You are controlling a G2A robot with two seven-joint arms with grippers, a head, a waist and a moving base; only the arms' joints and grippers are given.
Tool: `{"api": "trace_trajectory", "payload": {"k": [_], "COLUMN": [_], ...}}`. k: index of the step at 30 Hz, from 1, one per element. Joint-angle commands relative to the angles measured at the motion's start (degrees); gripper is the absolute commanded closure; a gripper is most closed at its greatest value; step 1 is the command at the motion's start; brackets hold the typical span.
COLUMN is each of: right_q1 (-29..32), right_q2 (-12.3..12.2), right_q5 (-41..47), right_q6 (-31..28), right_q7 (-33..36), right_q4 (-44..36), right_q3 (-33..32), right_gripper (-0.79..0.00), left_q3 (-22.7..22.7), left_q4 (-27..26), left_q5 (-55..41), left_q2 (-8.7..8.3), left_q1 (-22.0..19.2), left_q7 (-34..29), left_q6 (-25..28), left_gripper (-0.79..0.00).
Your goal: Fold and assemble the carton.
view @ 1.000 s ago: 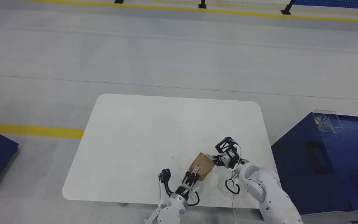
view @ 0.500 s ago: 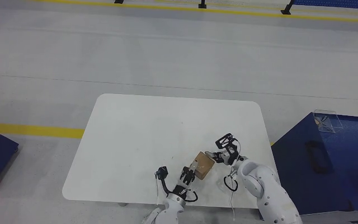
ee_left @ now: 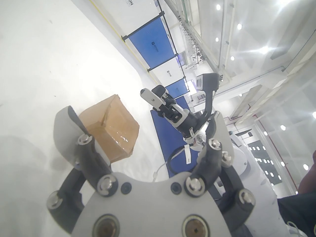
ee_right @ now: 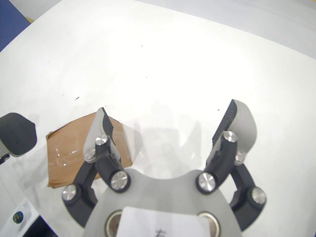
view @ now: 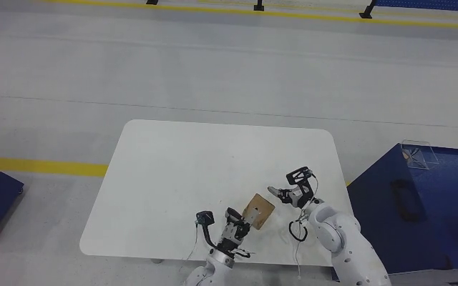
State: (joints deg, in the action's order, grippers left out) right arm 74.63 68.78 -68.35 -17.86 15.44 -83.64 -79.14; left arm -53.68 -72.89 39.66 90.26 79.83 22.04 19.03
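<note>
The left gripper (ee_left: 143,118) is over the near edge of the white, round-cornered table (view: 179,164), right of the table's middle. Its two grey fingers with black pads are spread wide with nothing between them. One finger (ee_left: 68,122) is raised above the near-left part of the small brown cardboard carton (view: 258,209).

The carton rests on the tabletop just past that gripper, turned corner-on to the table's edges. Its flaps look folded shut, and a glossy sheen runs across its upper face.

Just beyond the carton, on its right side, the right gripper (ee_right: 169,110) hangs over bare tabletop, jaws wide apart and holding nothing. In its wrist view one finger (ee_right: 102,127) overlaps the carton's edge, while the top view shows a narrow gap between gripper and carton.

A dark blue box-shaped cabinet (view: 408,207) stands on the floor off the table's right side. A yellow floor line (view: 50,167) runs along the grey floor to the table's left.
</note>
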Motion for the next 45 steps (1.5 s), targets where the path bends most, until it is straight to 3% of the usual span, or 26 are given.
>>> {"api": "trace_trajectory", "payload": {"k": [1,6,8,10,13,17,29,30,32,35,36,37,39,42,44,45], "right_q1": [-0.01,-0.01,-0.01,-0.01,-0.01,-0.01,-0.01,-0.01,0.14,-0.22,-0.19,-0.19,0.0,0.24,0.14,0.12], "right_q2": [0.0,0.0,0.0,0.0,0.0,0.0,0.0,0.0,-0.04,-0.13,-0.18,-0.26,-0.4,-0.59,-0.68,-0.72], "right_q5": [-0.02,-0.02,-0.02,-0.02,-0.02,-0.02,-0.02,-0.02,-0.02,1.33,2.09,2.71,3.63,4.91,5.8,6.24], "right_q6": [-0.08,-0.08,-0.08,-0.08,-0.08,-0.08,-0.08,-0.08,-0.23,2.5,2.71,2.99,3.55,4.09,4.35,4.43], "right_q7": [0.03,0.03,0.03,0.03,0.03,0.03,0.03,0.03,0.32,0.77,0.71,0.69,0.54,0.82,1.1,1.17], "right_q4": [0.0,0.0,0.0,0.0,0.0,0.0,0.0,0.0,0.21,0.7,0.79,0.88,0.85,0.88,1.22,1.33], "right_q3": [-0.01,-0.01,-0.01,-0.01,-0.01,-0.01,-0.01,-0.01,-0.05,-1.9,-2.53,-3.3,-4.67,-6.28,-7.14,-7.5], "right_gripper": [-0.785,-0.785,-0.785,-0.785,-0.785,-0.785,-0.785,-0.785,-0.785,-0.785,-0.785,-0.785,-0.785,-0.785,-0.785,-0.785], "left_q3": [0.78,1.74,1.98,1.59,2.52,3.3,6.23,6.46,6.96,7.34,7.39,7.48,7.57,7.71,7.68,7.62], "left_q4": [-0.25,0.79,2.27,3.5,5.97,9.56,19.07,19.44,20.13,20.82,21.09,21.32,21.75,22.25,22.24,22.11], "left_q5": [17.15,44.52,48.52,49.75,53.45,50.53,51.23,51.15,51.91,51.47,51.3,51.16,50.72,50.61,50.31,50.17], "left_q2": [-0.63,-2.57,-3.07,-3.27,-3.01,-2.11,-0.32,-0.21,-0.06,0.26,0.35,0.45,0.6,0.76,0.81,0.82], "left_q1": [-0.43,-2.18,-2.81,-3.67,-5.37,-7.71,-12.88,-13.1,-13.53,-13.96,-14.13,-14.26,-14.55,-14.84,-14.89,-14.84], "left_q7": [2.52,8.26,8.08,7.2,3.99,2.09,3.98,4.11,4.38,4.55,4.61,4.68,4.72,4.81,4.84,4.95], "left_q6": [-1.52,-6.1,-4.44,-4.68,-9.62,-11.72,-16.76,-16.47,-16.84,-17.12,-17.31,-17.36,-17.17,-17.23,-17.0,-16.93], "left_gripper": [-0.785,-0.785,-0.785,-0.785,-0.785,-0.785,-0.785,-0.767,-0.656,-0.588,-0.526,-0.382,-0.351,-0.225,-0.102,0.0]}}
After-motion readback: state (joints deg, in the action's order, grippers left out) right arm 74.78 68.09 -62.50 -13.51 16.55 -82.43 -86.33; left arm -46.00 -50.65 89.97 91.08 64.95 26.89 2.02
